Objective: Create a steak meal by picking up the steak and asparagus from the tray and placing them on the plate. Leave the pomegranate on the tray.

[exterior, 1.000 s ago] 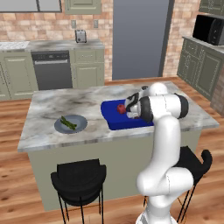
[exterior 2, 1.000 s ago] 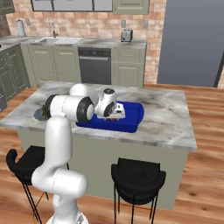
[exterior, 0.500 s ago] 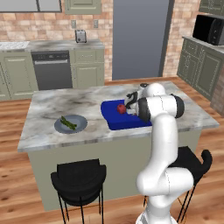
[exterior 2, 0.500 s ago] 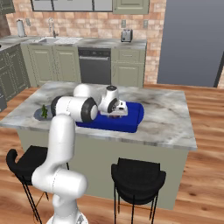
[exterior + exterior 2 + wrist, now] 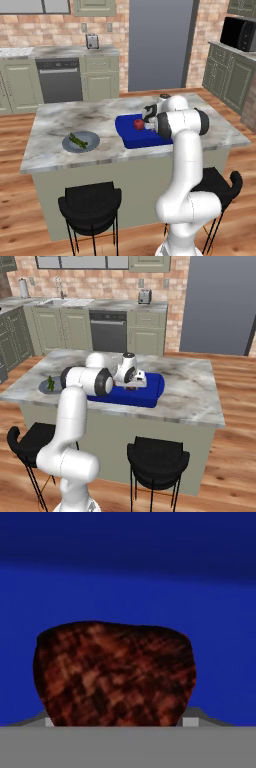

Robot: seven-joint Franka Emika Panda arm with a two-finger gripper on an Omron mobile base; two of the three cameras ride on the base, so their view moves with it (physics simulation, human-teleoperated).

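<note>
Item: the steak (image 5: 115, 674). Dark reddish-brown, mottled chunk, flattish. In the hand view it sits close before the camera, resting on the tray's blue floor, with one pale finger tip (image 5: 190, 722) showing at each of its lower corners. Whether the tips touch the meat cannot be told from this angle.

Item: the gripper (image 5: 136, 383). It is lowered over the right-hand part of the tray, pointing down into it. The jaws stand partly apart, one on either side of the steak; a firm hold is not evident, so the grip is best recorded as undetermined.

Item: the tray (image 5: 131, 139). Deep blue, rectangular, raised rim. It lies on the marble island counter (image 5: 60, 120), roughly at the middle, and is also seen in the right base view (image 5: 150, 393) with the arm reaching across it.

Item: the pomegranate (image 5: 138, 123). Small, round, bright red. It rests inside the tray, just beside the hand on the side toward the plate.

Item: the plate (image 5: 90, 146). Round, grey-blue, on the counter well apart from the tray, toward the robot's left.

Item: the asparagus (image 5: 77, 140). Short bundle of green stalks, lying diagonally on the plate; a green tuft marks it in the right base view (image 5: 50, 383).

Item: two black stools (image 5: 91, 201), standing against the island's near side.
</note>
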